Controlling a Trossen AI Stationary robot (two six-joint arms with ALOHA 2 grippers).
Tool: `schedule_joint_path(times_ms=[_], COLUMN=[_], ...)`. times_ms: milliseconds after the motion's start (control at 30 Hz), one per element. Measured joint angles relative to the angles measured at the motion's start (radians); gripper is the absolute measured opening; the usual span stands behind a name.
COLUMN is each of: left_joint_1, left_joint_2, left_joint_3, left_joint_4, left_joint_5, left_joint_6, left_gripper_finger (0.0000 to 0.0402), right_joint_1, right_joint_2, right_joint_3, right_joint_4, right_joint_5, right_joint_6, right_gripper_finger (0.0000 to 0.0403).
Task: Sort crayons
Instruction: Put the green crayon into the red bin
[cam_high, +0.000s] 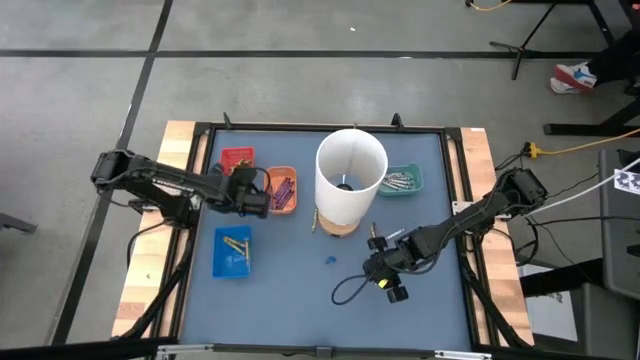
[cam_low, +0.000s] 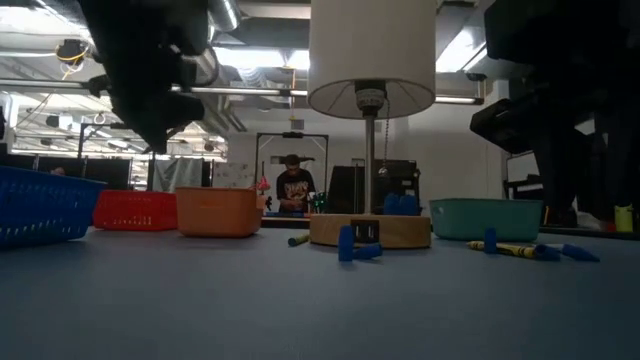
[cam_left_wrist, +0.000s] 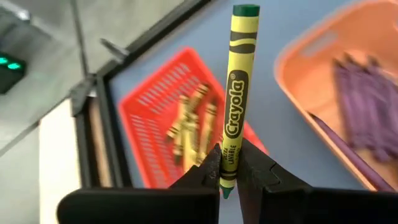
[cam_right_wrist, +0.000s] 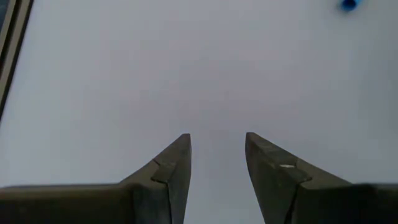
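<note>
Standing upright between the closed fingers of the left gripper (cam_left_wrist: 229, 177): one yellow crayon (cam_left_wrist: 236, 93) with a green tip, pinched near its lower end, label readable along its side. Held above the far left part of the table, between the red tray (cam_high: 237, 158) and the orange tray (cam_high: 281, 188). Lying in the red tray (cam_left_wrist: 155, 124), several yellow crayons (cam_left_wrist: 193, 127) in a loose heap; lying in the orange tray (cam_left_wrist: 323, 68), a bunch of purple crayons (cam_left_wrist: 367, 106) side by side. Seen from above, more yellow crayons (cam_high: 236, 244) in the blue tray (cam_high: 232, 252) near the left front, and grey crayons (cam_high: 398, 181) in the teal tray (cam_high: 402, 180) on the far right side of the tall white cylinder (cam_high: 350, 176). Standing on a round wooden base (cam_low: 370, 230), this cylinder, about the middle of the table. Scattered on the mat at table height, a few loose pieces: small blue caps (cam_low: 358, 248) just in front of the base, a yellow crayon with a green end to its left, a yellow one (cam_low: 505, 247) with blue caps (cam_low: 570, 252) near the teal tray (cam_low: 487, 218). Hovering low over bare blue mat (cam_right_wrist: 199, 74) at the right front, the right gripper (cam_right_wrist: 217, 168), fingers apart, holding nothing. Visible far behind the table in the low view, a person (cam_low: 294, 188).
</note>
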Motion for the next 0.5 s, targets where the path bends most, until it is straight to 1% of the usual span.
schedule_joint_path(times_ms=[100, 267, 400, 500], left_joint_1=[0.073, 0.185, 0.238, 0.255], left_joint_2=[0.0, 0.0, 0.001, 0.001], left_joint_3=[0.0, -0.032, -0.083, -0.122], left_joint_4=[0.0, 0.007, 0.065, 0.106], left_joint_5=[-0.02, 0.0, 0.042, 0.058], left_joint_6=[0.045, 0.068, 0.05, 0.02], left_gripper_finger=[0.0012, 0.0015, 0.0033, 0.005], right_joint_1=[0.0, 0.0, 0.0, 0.0], right_joint_2=[0.0, 0.0, 0.0, 0.0], right_joint_3=[0.0, 0.0, 0.0, 0.0], right_joint_4=[0.0, 0.0, 0.0, 0.0], right_joint_5=[0.0, 0.0, 0.0, 0.0], right_joint_6=[0.0, 0.0, 0.0, 0.0], right_gripper_finger=[0.015, 0.015, 0.015, 0.015])
